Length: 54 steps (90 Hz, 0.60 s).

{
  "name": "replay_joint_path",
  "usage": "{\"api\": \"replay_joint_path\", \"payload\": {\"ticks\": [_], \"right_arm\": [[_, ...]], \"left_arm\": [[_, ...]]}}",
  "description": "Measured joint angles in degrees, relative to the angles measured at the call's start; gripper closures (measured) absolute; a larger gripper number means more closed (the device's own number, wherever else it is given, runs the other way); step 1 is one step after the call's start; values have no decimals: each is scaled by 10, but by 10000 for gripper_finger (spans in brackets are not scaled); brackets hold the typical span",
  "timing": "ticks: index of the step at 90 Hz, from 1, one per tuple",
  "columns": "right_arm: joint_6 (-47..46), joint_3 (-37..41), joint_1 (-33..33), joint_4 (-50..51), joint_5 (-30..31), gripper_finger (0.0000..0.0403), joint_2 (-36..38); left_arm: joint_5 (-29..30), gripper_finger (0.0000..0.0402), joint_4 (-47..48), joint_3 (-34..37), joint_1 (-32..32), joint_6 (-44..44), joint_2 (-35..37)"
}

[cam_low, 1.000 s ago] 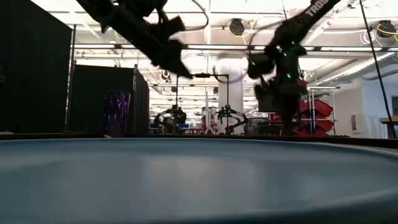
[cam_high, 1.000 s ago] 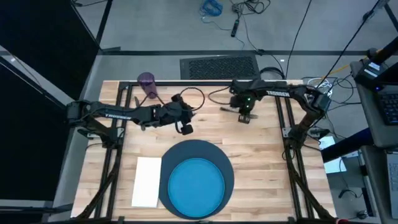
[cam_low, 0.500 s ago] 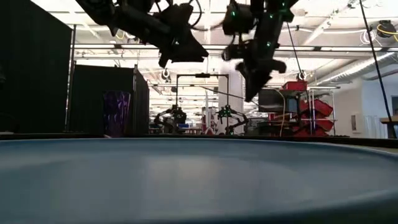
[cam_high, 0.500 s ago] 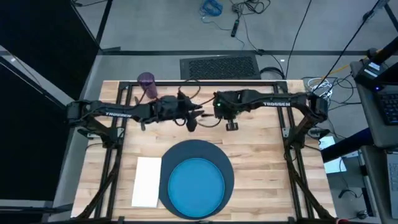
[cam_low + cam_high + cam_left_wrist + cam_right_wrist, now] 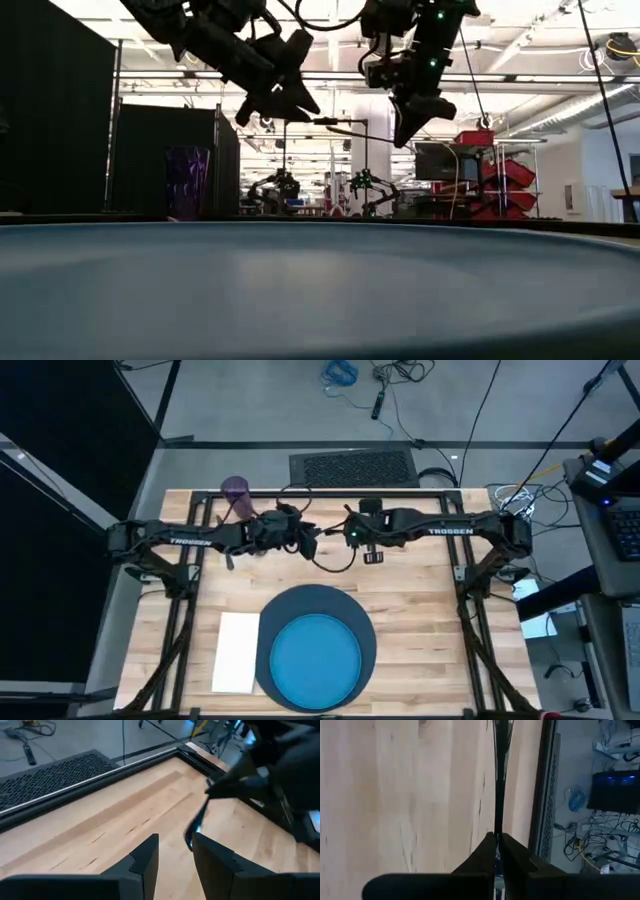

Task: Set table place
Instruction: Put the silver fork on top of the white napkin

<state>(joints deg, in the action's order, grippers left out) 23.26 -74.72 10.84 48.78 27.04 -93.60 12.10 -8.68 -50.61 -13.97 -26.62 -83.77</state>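
Illumination is even overhead light, bright on the counter (image 5: 420, 595) with soft shadows; in the low view ceiling fixtures glare, arms appear silhouetted, and the near blue plate (image 5: 320, 290) is defocused.

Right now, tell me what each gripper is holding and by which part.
The right gripper is shut on one end of a thin utensil; which piece cannot be told. The left gripper is open, holding nothing.
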Motion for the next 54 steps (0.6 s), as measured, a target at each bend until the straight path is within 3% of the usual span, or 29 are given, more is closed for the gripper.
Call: {"api": "replay_joint_path", "payload": {"ticks": [54], "right_arm": [[14,0,-19,-52,5,403,1]], "left_arm": [[-52,298,-14,0,-3,-30,0]]}}
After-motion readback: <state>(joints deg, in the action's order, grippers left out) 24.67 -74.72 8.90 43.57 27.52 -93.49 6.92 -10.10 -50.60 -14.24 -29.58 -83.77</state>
